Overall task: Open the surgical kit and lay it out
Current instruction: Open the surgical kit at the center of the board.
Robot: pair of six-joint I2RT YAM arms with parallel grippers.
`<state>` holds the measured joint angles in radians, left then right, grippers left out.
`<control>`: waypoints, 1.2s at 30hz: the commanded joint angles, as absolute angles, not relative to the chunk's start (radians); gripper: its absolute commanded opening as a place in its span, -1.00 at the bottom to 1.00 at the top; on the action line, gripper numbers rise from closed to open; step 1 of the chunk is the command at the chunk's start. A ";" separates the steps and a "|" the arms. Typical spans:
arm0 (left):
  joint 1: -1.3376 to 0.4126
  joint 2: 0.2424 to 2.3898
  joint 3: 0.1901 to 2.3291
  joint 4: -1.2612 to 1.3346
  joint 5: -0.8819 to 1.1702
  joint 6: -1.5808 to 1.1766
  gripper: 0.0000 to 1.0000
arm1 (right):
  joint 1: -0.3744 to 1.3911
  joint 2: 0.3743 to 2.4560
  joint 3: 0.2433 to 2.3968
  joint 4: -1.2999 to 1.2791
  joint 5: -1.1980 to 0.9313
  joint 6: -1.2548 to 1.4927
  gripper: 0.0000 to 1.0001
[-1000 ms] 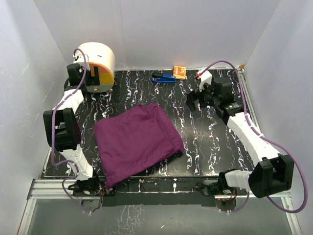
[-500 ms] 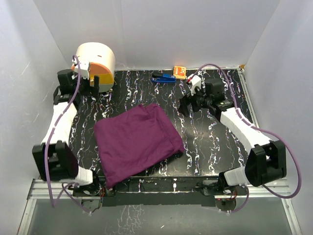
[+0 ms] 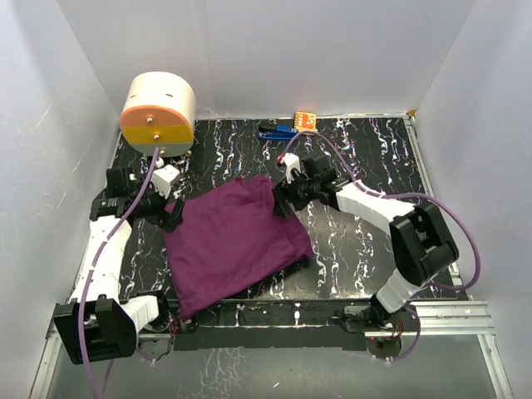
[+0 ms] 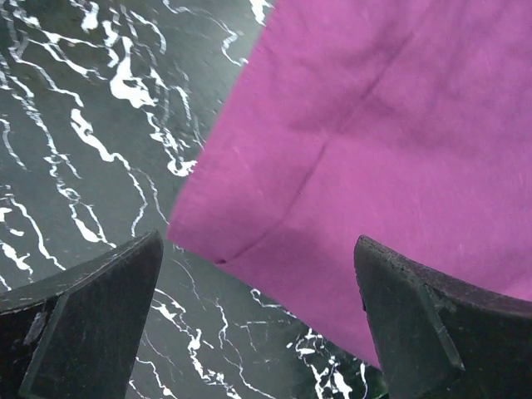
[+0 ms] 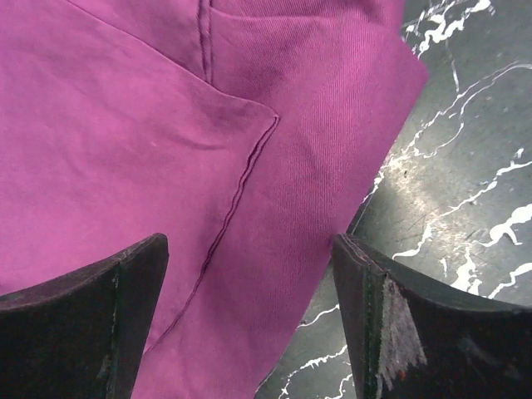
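**Both pincers poised at the wrap's far corners**

The purple cloth wrap [image 3: 233,241] lies folded as a flat bundle on the black marbled surface [image 3: 357,241], from the centre toward 7 o'clock in the top view.

The left pincer [image 3: 169,210] sits at the wrap's 10 o'clock corner. Its fingers stand wide apart with nothing between them. The left wrist view has that corner just ahead of the left pincer [image 4: 258,307].

The right pincer [image 3: 281,199] is at the wrap's 1 o'clock corner, its fingers apart above a hemmed fold. Whether its tips touch the cloth is hard to tell.

Farther back, a cream-and-orange drum [image 3: 158,112] stands at 11 o'clock. A blue item [image 3: 278,132] and an orange item [image 3: 305,122] lie near 12 o'clock.
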<state>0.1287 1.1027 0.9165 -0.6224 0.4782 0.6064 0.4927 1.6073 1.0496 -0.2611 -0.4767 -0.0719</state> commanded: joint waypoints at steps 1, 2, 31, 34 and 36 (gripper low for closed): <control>0.127 1.038 0.870 -0.763 0.532 0.812 0.94 | 0.517 1.646 1.105 -0.189 -0.404 -0.037 0.52; 0.127 1.037 0.862 -0.777 0.532 0.835 0.93 | 0.519 1.658 1.110 -0.190 -0.397 -0.035 0.49; -0.127 1.595 0.959 -0.312 0.457 0.467 -0.01 | 0.379 1.488 0.851 -0.015 -0.129 0.097 -0.27; -0.164 1.711 1.076 -0.306 0.449 0.412 -0.04 | 0.340 1.458 0.833 -0.008 -0.122 0.099 -0.27; -0.180 1.783 1.166 -0.323 0.461 0.384 -0.05 | 0.312 1.451 0.827 -0.015 -0.125 0.097 -0.27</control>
<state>-0.1425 1.6722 1.0401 -0.3508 0.4774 0.4599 0.3561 1.5017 0.8352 -0.0952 -0.1688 0.0887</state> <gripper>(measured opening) 0.486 0.368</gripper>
